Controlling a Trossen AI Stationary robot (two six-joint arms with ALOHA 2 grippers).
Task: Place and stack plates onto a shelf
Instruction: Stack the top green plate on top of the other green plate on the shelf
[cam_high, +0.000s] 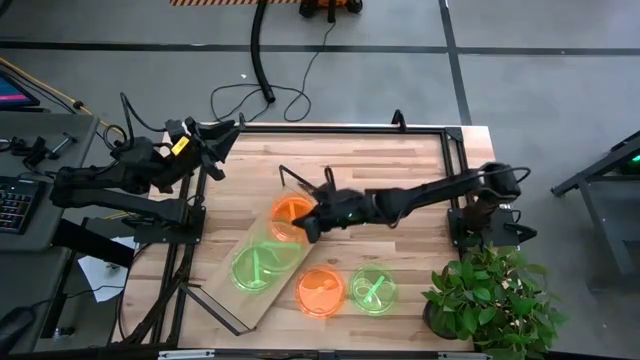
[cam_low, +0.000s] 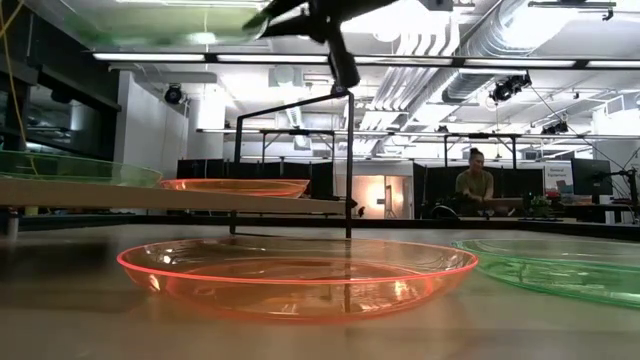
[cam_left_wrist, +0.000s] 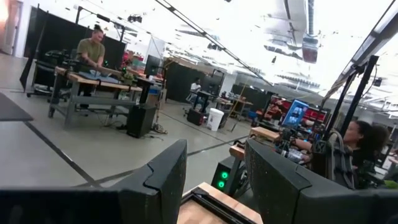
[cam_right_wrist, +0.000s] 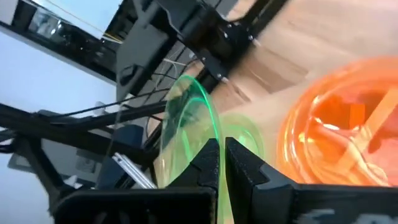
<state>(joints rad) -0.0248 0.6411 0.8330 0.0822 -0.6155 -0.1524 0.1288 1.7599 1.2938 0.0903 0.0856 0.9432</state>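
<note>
My right gripper (cam_high: 306, 224) reaches over the middle of the table and is shut on a neon green plate (cam_high: 272, 240), which hovers above the shelf (cam_high: 243, 300), a light-wood board lying slantwise. On the shelf rest an orange plate (cam_high: 291, 209) and a green plate (cam_high: 256, 270). An orange plate (cam_high: 320, 292) and a green plate (cam_high: 373, 288) lie on the tabletop near the front edge. In the low view the held plate (cam_low: 170, 25) shows high up. My left gripper (cam_high: 215, 135) waits open at the table's far left corner. My right gripper pinches the green plate's rim (cam_right_wrist: 210, 134) between its two fingers (cam_right_wrist: 244, 167), on the side facing the table's right. The fingers come from the right, slanting slightly down. The plate is lifted clear above the shelf and hangs tilted.
A potted plant (cam_high: 485, 295) stands at the near right corner. Black wire frames (cam_low: 345, 150) rise at the shelf's ends, one close to my right gripper. Black metal rails (cam_high: 440, 130) border the tabletop. People (cam_low: 475, 185) sit at desks in the room beyond.
</note>
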